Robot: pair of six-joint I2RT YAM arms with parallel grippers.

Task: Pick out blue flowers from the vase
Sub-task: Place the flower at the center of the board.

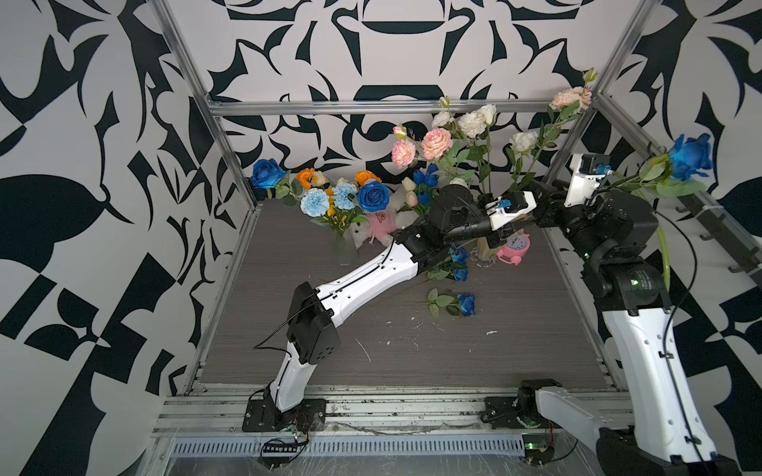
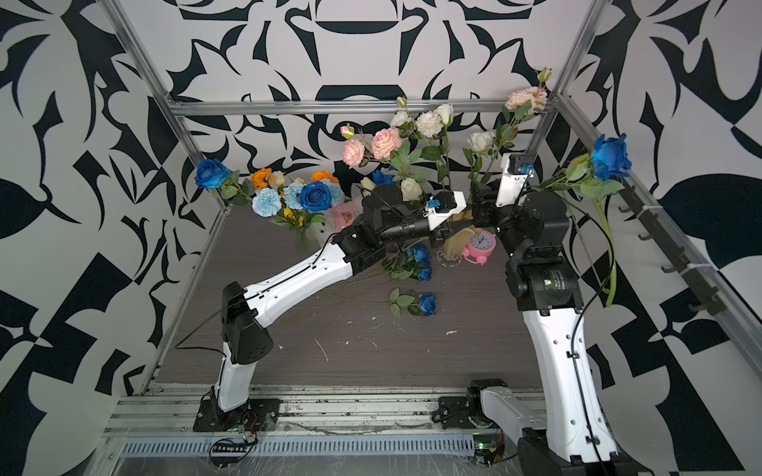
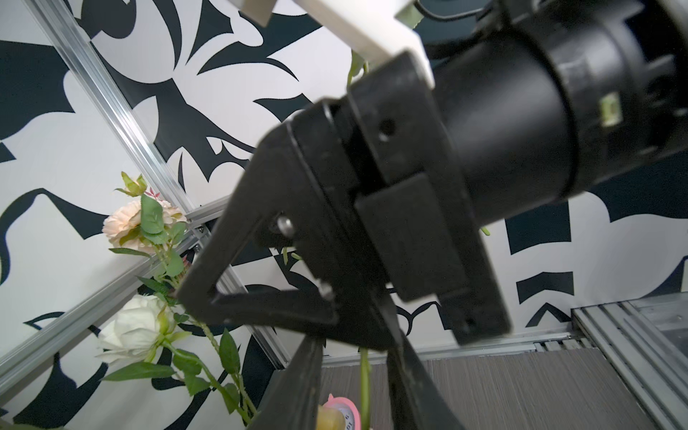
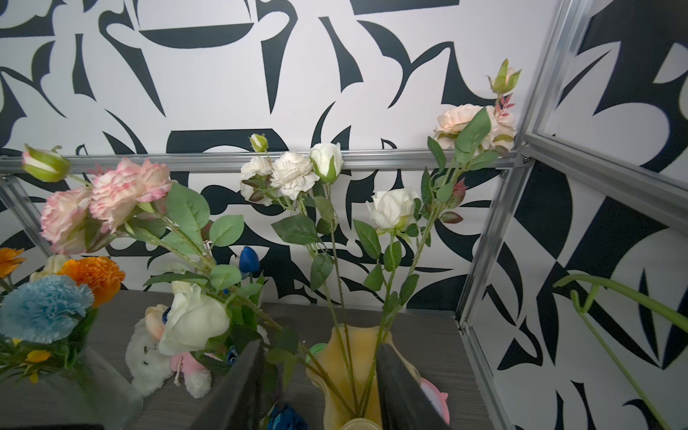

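In both top views, a leaning blue rose (image 1: 267,173) is seen at the upper left of the table (image 1: 371,362), against the back corner post. Where its stem ends cannot be told. Just to its right a clear vase (image 1: 344,247) is stood. Pale-blue carnations (image 1: 315,202), a deep-blue rose (image 1: 373,197) and orange marigolds (image 1: 306,178) are held in it. A white plush toy (image 1: 381,226) is lodged beside that vase, and dark-blue tulips (image 1: 424,177) are shown behind the toy.

Toward the centre, three blue roses (image 1: 459,255) (image 1: 461,274) (image 1: 466,304) are laid flat on the table, out of any vase. They lie just left of the yellow vase (image 2: 455,244) and partly under the left arm. White roses (image 1: 472,123) and pink roses (image 1: 437,144) are stood in the yellow vase, and a pink clock (image 1: 517,245) is set just right of it.

The left gripper (image 3: 353,357) is extended over the yellow vase. In the left wrist view its fingers are seen apart, with a green stem (image 3: 365,379) between them and a gap on each side. Which flower that stem belongs to cannot be told. The right gripper (image 4: 320,346) is faced toward it, with fingers spread and nothing clamped between them.

At the upper right, a raised blue rose (image 1: 692,156) is seen in the air beside the right arm, its stem curved down behind the arm. What it is held by cannot be made out.
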